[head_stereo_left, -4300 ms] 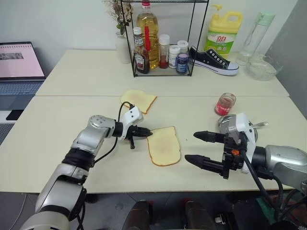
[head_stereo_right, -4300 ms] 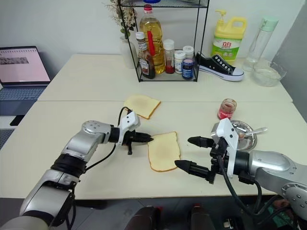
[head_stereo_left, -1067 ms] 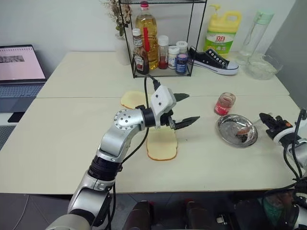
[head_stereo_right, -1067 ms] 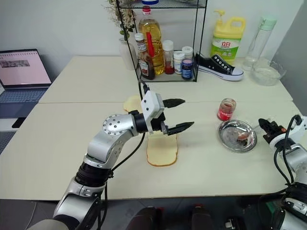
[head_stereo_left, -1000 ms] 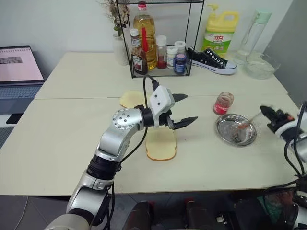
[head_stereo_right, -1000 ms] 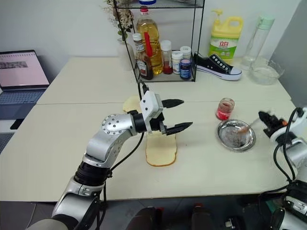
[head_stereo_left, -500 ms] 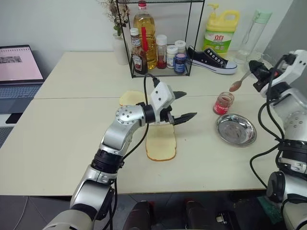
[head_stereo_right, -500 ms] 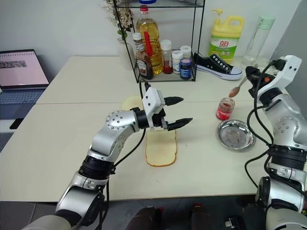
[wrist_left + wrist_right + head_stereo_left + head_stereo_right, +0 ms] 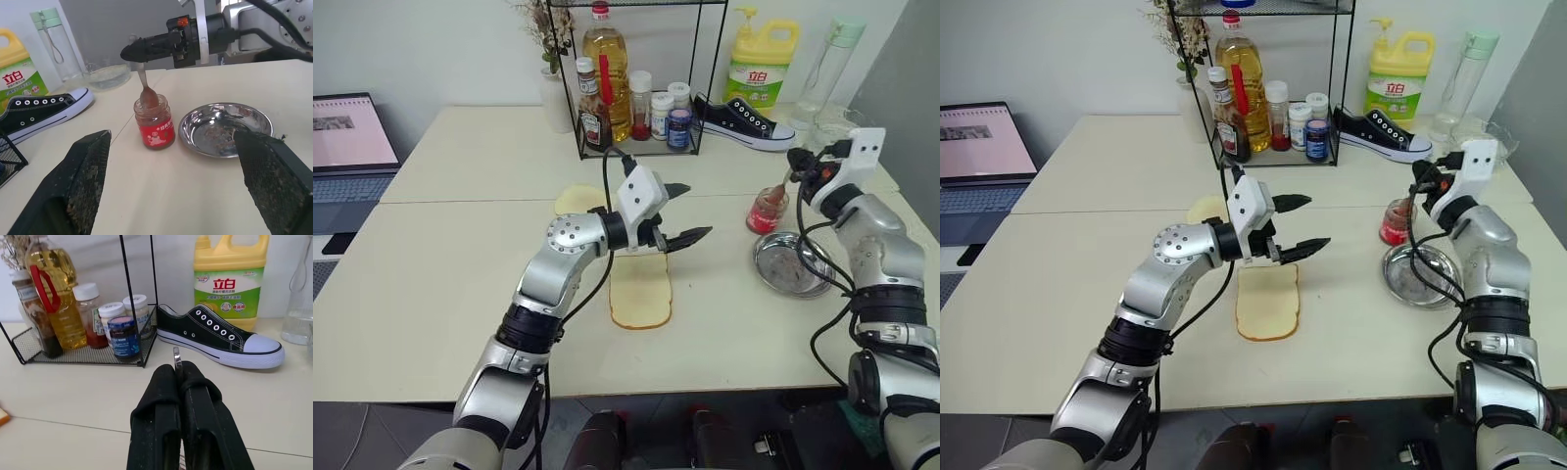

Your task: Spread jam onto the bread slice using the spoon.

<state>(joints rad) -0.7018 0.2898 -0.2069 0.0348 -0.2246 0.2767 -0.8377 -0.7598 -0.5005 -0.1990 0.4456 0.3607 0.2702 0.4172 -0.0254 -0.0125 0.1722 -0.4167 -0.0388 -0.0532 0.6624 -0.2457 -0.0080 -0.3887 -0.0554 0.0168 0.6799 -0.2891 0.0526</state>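
The bread slice (image 9: 641, 294) lies flat on the cream table, pale with a brown crust. My left gripper (image 9: 690, 210) hovers open high above the table near its far end, holding nothing, its fingers (image 9: 83, 186) pointing toward the jam jar. The jam (image 9: 769, 209) is red, in a small clear jar right of the bread. My right gripper (image 9: 799, 164) is above the jar, shut on the spoon (image 9: 145, 89). The spoon hangs down with its bowl in the jar's mouth. Its handle tip (image 9: 177, 356) pokes out between the shut fingers.
A round steel dish (image 9: 793, 266) with jam smears sits just in front of the jar. A second plain slice (image 9: 576, 201) lies behind my left arm. At the back stand a wire rack of bottles (image 9: 636, 93), a black shoe (image 9: 744, 122), a yellow detergent jug (image 9: 754, 64) and a laptop (image 9: 347, 132).
My right gripper lifted the spoon out of the steel dish, swung up and left, then lowered it so its bowl sits in the jar's mouth. The left gripper rose, moved sideways and opened.
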